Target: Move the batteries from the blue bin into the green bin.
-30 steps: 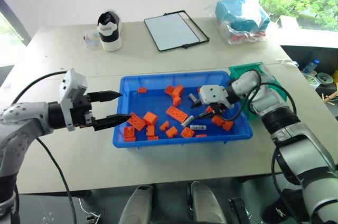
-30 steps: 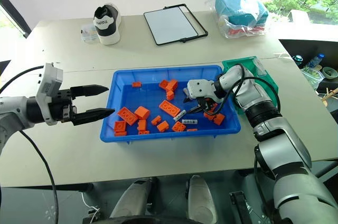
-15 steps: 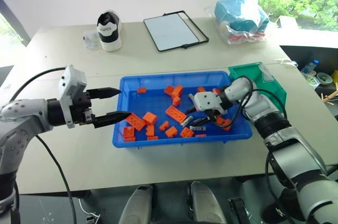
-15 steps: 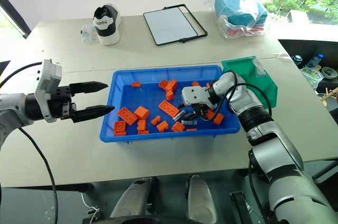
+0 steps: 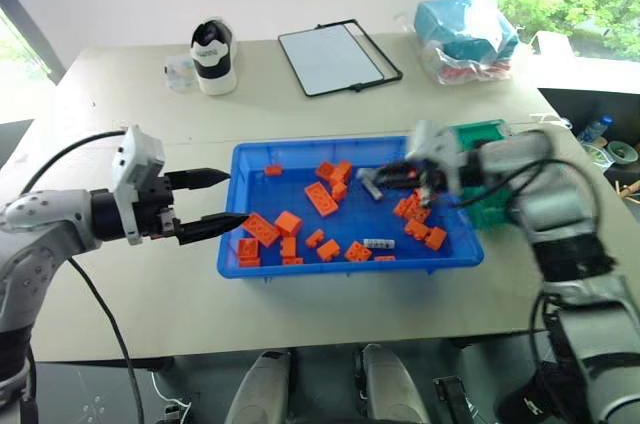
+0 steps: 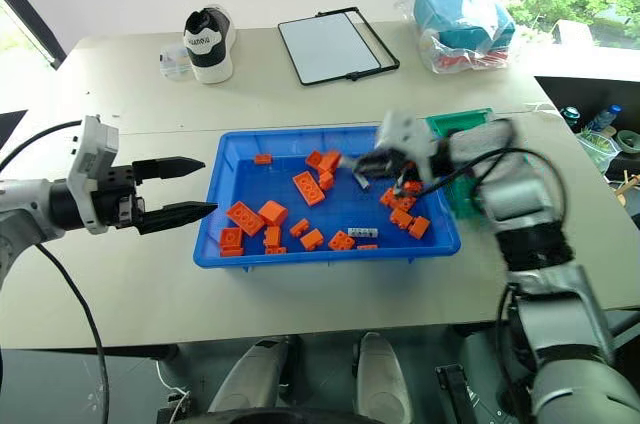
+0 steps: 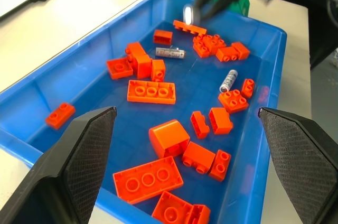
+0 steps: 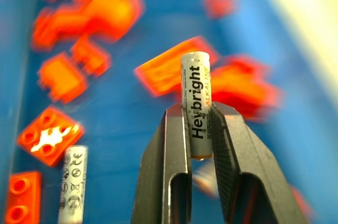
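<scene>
Silvery battery [image 8: 195, 102] with "Heybright" printed down its side is pinched between the two black fingers of the right claw [image 8: 199, 145], sticking up past the fingertips, so that claw is clamped on it. In the head views the right claw [image 5: 385, 175] sits above the right part of the blue bin [image 5: 300, 265], with the battery just a small grey blur at its tip, off the bin floor.

Two more batteries are lying loose in the blue bin: one [image 7: 170, 52] back among the orange bricks [image 7: 151, 91], and another [image 7: 228, 80] close to the right-hand cluster of bricks. The one near the front rim shows in the head view too [image 5: 377, 242], lying flat beside a couple of bricks.

The green bin [image 5: 488, 206] is right up against the blue bin's right end, mostly behind the right arm. Can't see inside it from here.

Left claw [image 5: 218, 201] is off the blue bin's left end, over the beige surface [image 5: 120, 94], fingers spread wide and holding nothing. It's pointing toward the bin but isn't touching it.

Other stuff on the surface, well behind the bins: a black and white cap [image 5: 212, 53], a black-framed whiteboard [image 5: 338, 56], and a clear bag with something teal inside it [image 5: 466, 36].
</scene>
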